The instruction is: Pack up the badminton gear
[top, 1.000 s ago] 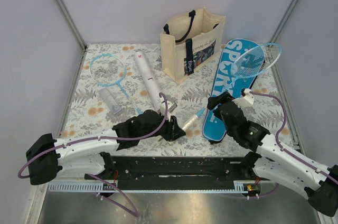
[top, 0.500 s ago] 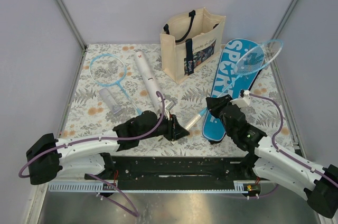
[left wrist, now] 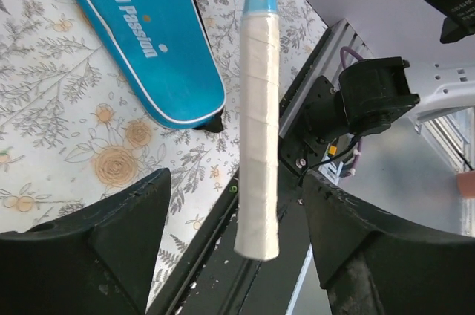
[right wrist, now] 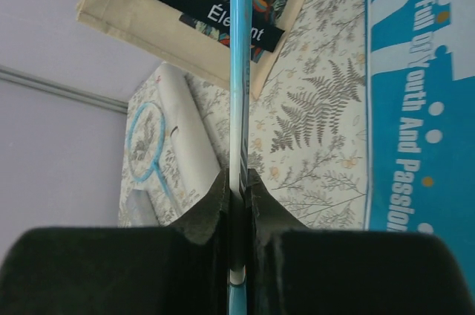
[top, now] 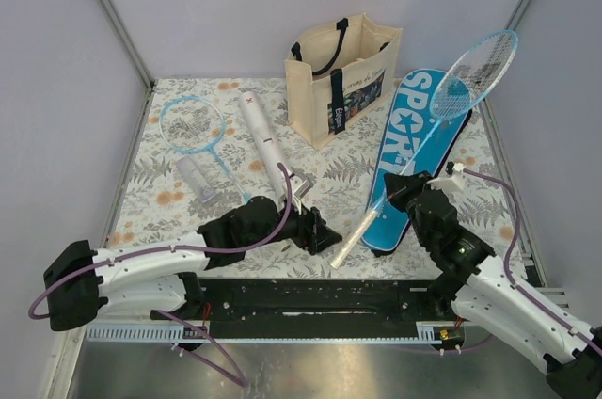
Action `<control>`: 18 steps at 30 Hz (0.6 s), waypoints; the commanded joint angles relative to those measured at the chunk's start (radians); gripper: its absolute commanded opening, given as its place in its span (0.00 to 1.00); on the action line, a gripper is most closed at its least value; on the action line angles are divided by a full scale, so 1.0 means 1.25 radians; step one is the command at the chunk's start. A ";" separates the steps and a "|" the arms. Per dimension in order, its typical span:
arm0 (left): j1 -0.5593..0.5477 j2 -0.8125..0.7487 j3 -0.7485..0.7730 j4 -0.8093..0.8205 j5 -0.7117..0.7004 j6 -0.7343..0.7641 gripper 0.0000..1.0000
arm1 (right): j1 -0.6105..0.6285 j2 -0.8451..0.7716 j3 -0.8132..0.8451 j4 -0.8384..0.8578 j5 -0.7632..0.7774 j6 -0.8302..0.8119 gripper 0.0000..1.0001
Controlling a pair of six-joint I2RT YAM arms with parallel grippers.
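Handover: racket [left wrist: 257, 129] now with the right arm.
Right gripper [right wrist: 239, 181] has closed on the shaft, head tilted up over the case [top: 400, 150]. Left gripper [left wrist: 236, 181] has let go, jaws wide beside the handle. Casing it looks next.

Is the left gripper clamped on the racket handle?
No: the fingers of the left gripper stand wide apart, with gaps on both sides of the handle.

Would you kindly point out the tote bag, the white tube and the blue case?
tote bag [top: 308, 103]: top view, cream front panel.
white tube [top: 265, 143]: top view, middle of its length.
blue case [top: 399, 156]: top view, lettered upper face.
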 commanded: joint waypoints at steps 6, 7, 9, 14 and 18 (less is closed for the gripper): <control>0.002 -0.087 0.103 -0.135 -0.072 0.152 0.80 | -0.049 -0.125 0.091 -0.210 0.037 -0.120 0.00; 0.002 -0.094 0.104 -0.141 -0.072 0.159 0.84 | -0.049 -0.130 0.092 -0.209 0.042 -0.132 0.00; 0.000 -0.110 0.103 -0.150 -0.072 0.173 0.90 | -0.053 -0.136 0.101 -0.213 0.046 -0.158 0.00; 0.002 -0.156 0.091 -0.155 -0.072 0.195 0.92 | -0.058 -0.130 0.126 -0.232 0.028 -0.203 0.00; 0.002 -0.137 0.143 -0.237 -0.153 0.228 0.92 | -0.058 -0.143 0.164 -0.292 0.036 -0.230 0.00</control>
